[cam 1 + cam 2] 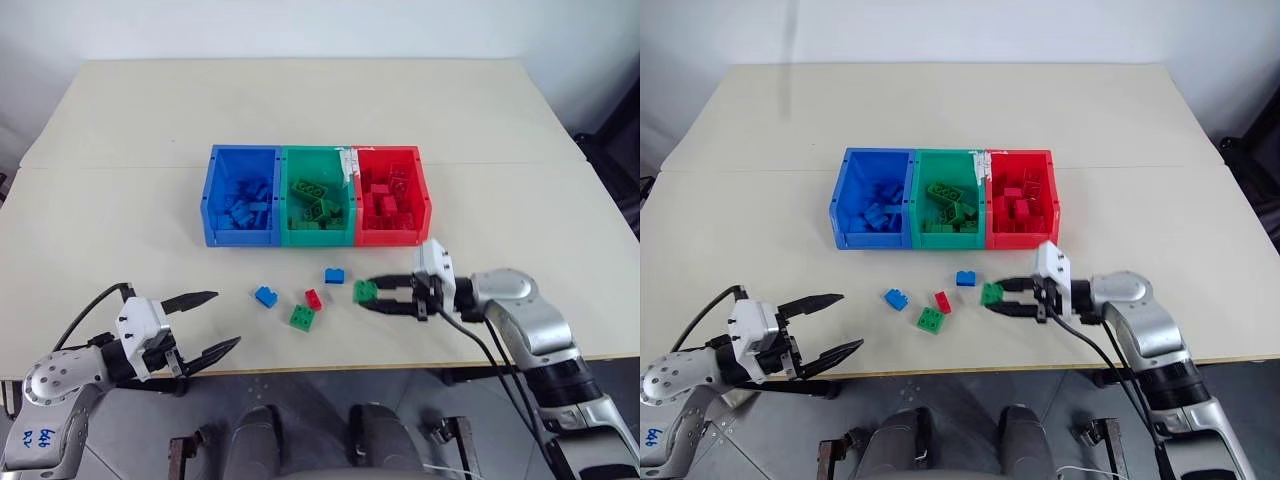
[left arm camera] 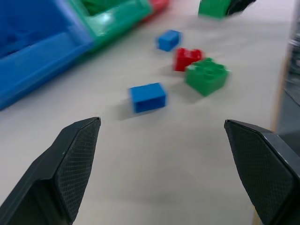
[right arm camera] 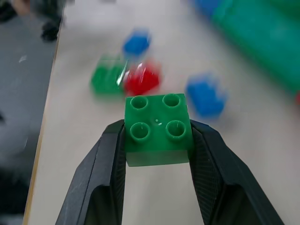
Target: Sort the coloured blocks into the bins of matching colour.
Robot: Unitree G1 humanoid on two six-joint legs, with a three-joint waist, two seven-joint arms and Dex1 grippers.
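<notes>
The right gripper pinches a green block between its two black fingers, studs facing up, just above the table in front of the red bin. The left gripper has its fingers spread wide and hangs near the table's front edge, holding nothing. Between the two grippers, four blocks lie loose on the table: two blue blocks, a red block and another green one touching the red. The blue bin, green bin and red bin each hold blocks of their own colour.
</notes>
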